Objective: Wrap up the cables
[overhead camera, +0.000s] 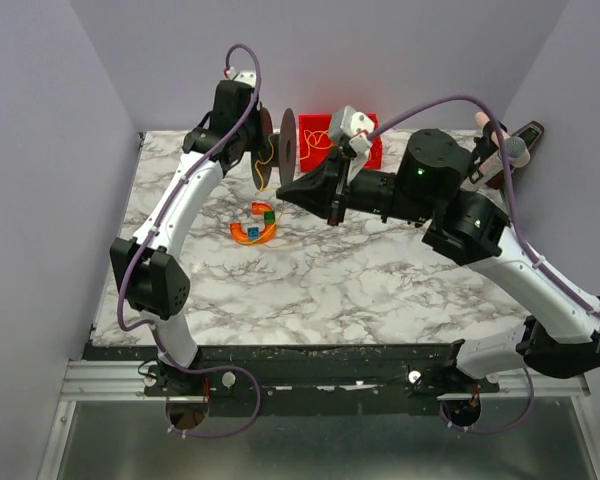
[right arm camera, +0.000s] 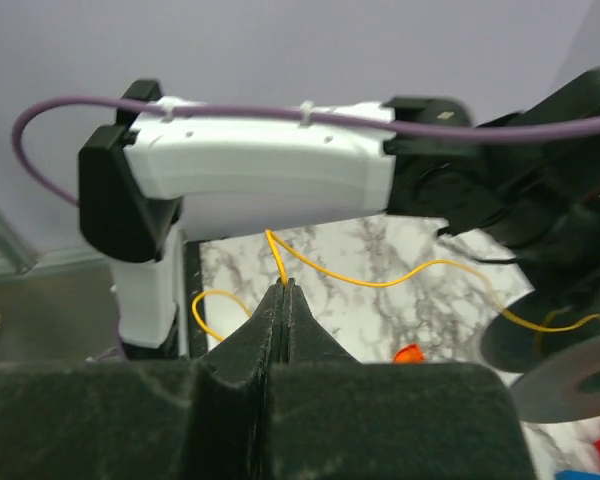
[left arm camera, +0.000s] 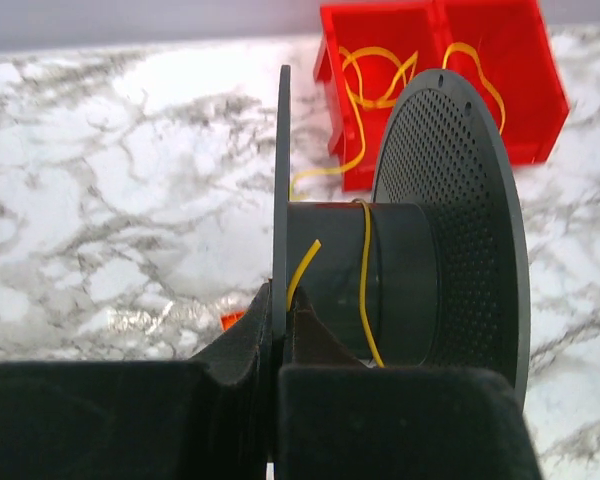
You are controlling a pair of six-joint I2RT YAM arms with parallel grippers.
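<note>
Right claw (right arm camera: 285,290) tight on cable (right arm camera: 380,284), strand toward spool (right arm camera: 575,375).

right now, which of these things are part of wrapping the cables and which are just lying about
Part of the job:
yellow cable
dark spool it winds round
red bin holding more loose cable

Just lying about:
orange curved piece with small coloured blocks in it
</note>
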